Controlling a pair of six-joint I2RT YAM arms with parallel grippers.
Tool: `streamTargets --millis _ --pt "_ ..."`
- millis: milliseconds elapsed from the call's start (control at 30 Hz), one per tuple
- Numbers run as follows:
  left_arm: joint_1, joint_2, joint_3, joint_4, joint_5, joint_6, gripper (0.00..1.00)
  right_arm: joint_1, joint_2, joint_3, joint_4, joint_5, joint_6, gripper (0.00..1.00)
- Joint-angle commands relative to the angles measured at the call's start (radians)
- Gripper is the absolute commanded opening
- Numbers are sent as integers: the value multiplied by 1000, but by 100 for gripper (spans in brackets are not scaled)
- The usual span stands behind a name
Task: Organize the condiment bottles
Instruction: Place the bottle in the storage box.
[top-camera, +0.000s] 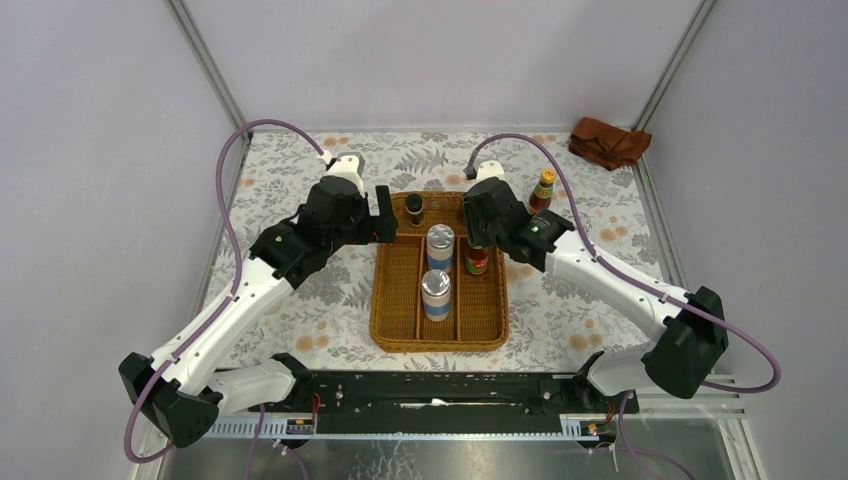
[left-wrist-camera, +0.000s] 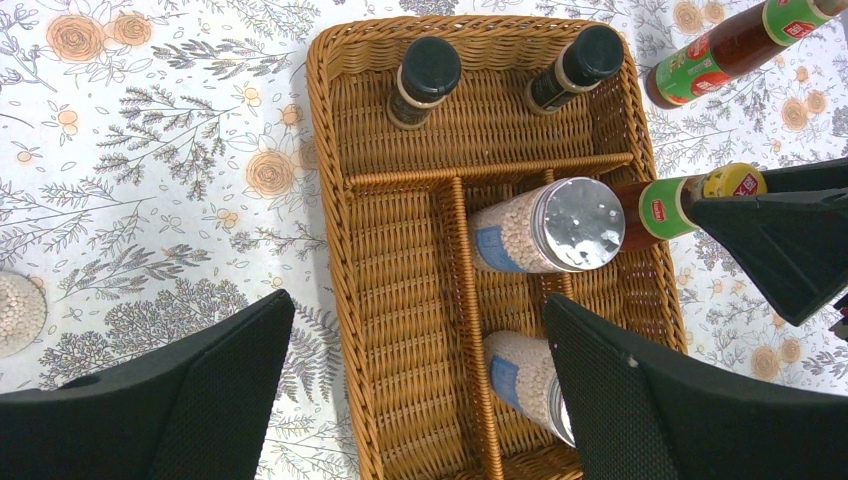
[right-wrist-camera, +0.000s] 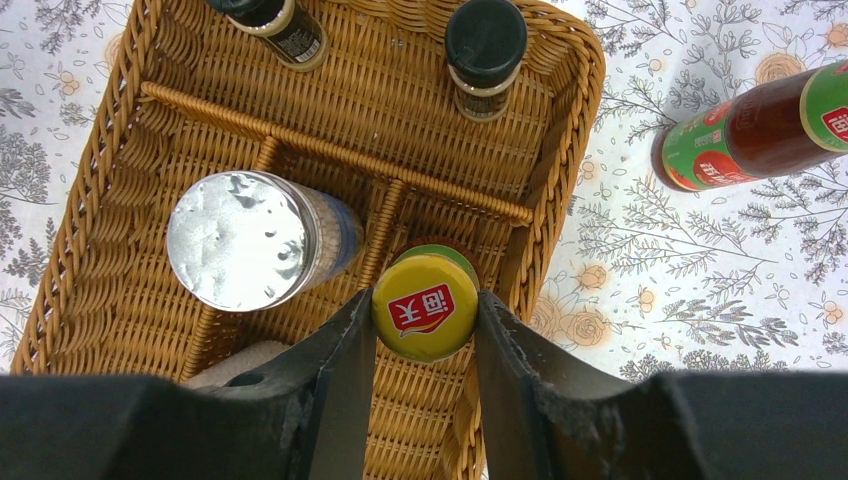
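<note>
My right gripper (right-wrist-camera: 425, 322) is shut on the yellow cap of a red sauce bottle (right-wrist-camera: 425, 300), upright in the right compartment of the wicker tray (top-camera: 391, 300); whether it touches the tray floor I cannot tell. A second sauce bottle (top-camera: 542, 190) stands on the table right of the tray. Two silver-lidded shakers (top-camera: 440, 245) (top-camera: 436, 293) stand in the middle compartment. Two dark black-capped bottles (left-wrist-camera: 425, 75) (left-wrist-camera: 580, 65) stand in the far compartment. My left gripper (left-wrist-camera: 420, 395) hangs open over the tray's left side, holding nothing.
A rust-brown cloth (top-camera: 608, 142) lies at the far right corner of the floral tablecloth. A round container of white grains (left-wrist-camera: 15, 310) shows at the left edge of the left wrist view. The tray's left compartment (left-wrist-camera: 400, 300) holds nothing.
</note>
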Motion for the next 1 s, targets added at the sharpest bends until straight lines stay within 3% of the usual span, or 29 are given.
streamTargets --millis 0,133,267,433,667,967 --pt "10 0 -19 1 -13 15 99 7 -59 19 97 26 8 2" --pt "10 0 -18 2 -13 14 99 7 -59 25 83 38 8 36" --pt "10 3 -20 2 -11 10 99 7 -59 27 78 40 7 55" --pt "10 5 -19 2 -9 10 99 7 -62 25 75 40 7 62" --pt "10 5 -17 1 -9 8 99 7 -62 40 72 41 -3 64" --pt "10 2 -14 15 -15 0 99 7 -21 232 4 115 -73 67"
